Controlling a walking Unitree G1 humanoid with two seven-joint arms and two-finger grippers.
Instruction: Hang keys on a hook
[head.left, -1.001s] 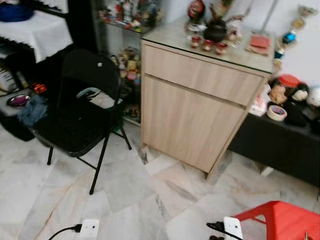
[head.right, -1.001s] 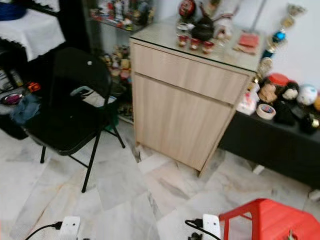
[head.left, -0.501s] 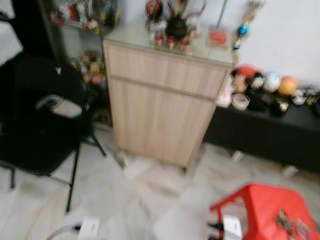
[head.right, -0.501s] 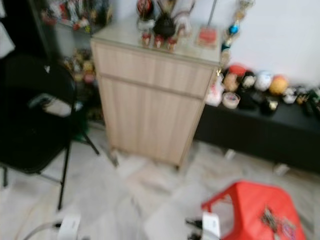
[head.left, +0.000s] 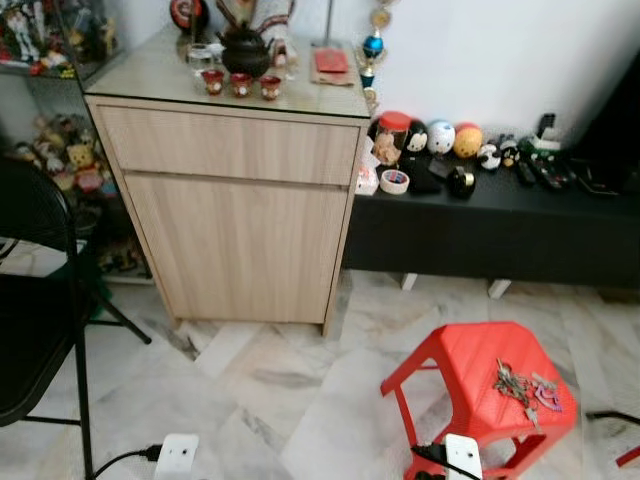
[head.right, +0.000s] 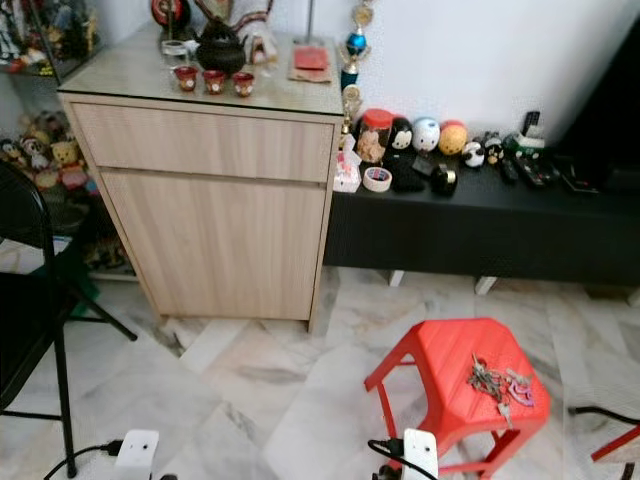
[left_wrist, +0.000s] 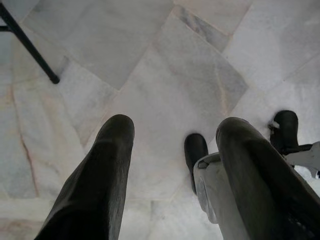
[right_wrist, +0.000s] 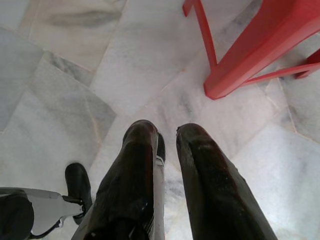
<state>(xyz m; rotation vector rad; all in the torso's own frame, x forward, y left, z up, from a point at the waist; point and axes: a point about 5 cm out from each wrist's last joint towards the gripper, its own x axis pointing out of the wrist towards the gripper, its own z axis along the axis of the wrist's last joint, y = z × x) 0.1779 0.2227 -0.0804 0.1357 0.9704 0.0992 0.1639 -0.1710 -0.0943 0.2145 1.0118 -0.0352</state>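
A bunch of keys (head.left: 520, 385) with a pink tag lies on top of a red plastic stool (head.left: 465, 365) at the lower right, on the marble floor. In the left wrist view my left gripper (left_wrist: 175, 131) hangs open over bare floor tiles, with nothing between its fingers. The right wrist view has my right gripper (right_wrist: 167, 131) pointing down at the floor, its two fingers close together and holding nothing. A red leg of the stool (right_wrist: 235, 60) stands just beyond it.
A light wooden cabinet (head.left: 240, 200) with a teapot and small cups on top stands ahead. Right of it runs a low black bench (head.left: 480, 235) with figurines. A black folding chair (head.left: 35, 330) is at the left edge. Two white pieces with cables are parts of my own arms.
The camera has swung to the right: the cabinet and chair slid left in the picture and the red stool with the keys came fully into view. Nothing itself moved.
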